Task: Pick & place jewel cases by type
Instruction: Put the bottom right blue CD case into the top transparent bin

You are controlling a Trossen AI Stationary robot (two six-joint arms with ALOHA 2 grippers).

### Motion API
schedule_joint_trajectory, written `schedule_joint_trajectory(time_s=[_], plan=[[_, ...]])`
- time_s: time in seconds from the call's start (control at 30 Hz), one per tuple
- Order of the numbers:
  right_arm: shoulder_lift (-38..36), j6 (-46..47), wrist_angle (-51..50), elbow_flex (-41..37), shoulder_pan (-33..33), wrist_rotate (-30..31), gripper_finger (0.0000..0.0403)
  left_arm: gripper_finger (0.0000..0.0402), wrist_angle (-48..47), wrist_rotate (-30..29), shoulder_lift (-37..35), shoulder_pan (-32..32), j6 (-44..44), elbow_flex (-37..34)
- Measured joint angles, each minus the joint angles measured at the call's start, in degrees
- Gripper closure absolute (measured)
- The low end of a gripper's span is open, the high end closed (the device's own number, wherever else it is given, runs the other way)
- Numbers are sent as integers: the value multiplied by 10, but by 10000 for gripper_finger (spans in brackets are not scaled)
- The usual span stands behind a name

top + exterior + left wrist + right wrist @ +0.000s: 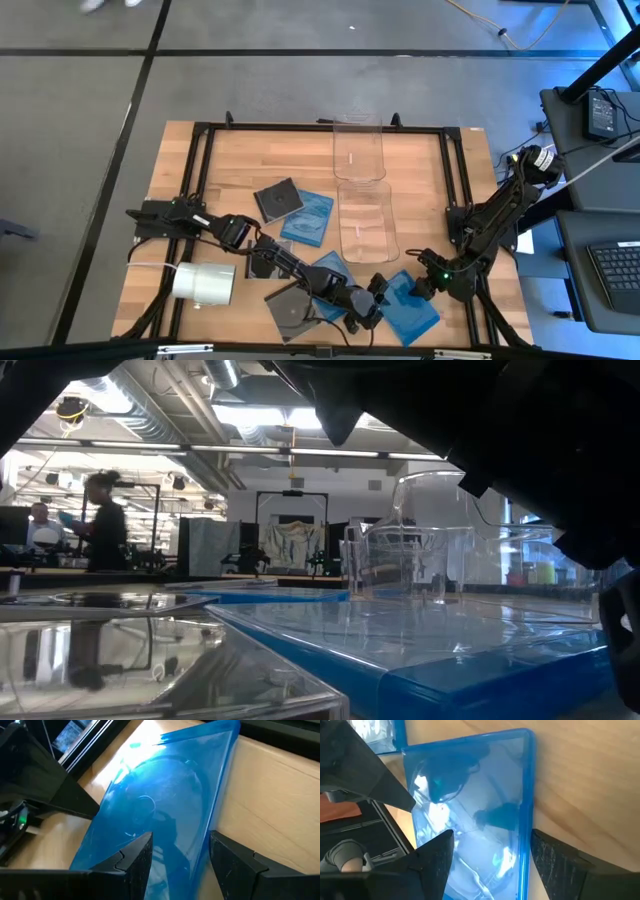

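A translucent blue jewel case [412, 310] lies flat on the wood near the table's front right, and both grippers are at it. My left gripper [180, 865] reaches it from the left, open, with one finger over the case's face and the other just past its long edge [212, 825]. My right gripper [492, 860] comes from the far right, part open, and stands over the same case [470, 820] the same way. Two more blue cases [312, 218] [328, 268] and three dark grey ones [278, 200] [288, 312] lie flat to the left. My left gripper: its fingertips show in the wrist picture, and I cannot tell whether they touch the blue case. My right gripper: its fingers stand on either side of the case's edge [527, 835], and I cannot tell whether they touch it.
Two clear bins [358, 148] [366, 222] stand one behind the other at the table's middle and far side. A white roll [205, 282] lies at the front left beside my left arm. A black frame [455, 170] runs round the tabletop. People stand in the room beyond.
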Motion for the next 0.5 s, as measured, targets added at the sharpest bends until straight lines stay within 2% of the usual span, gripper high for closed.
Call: schedule_joint_trajectory(time_s=[0.17,0.5], plan=[[0,0,1,0,0,-2,143,217,14,21,-6,0,-4,-1],[0,0,0,0,-1,-10,143,217,55,17,-16,-5,37,-3]])
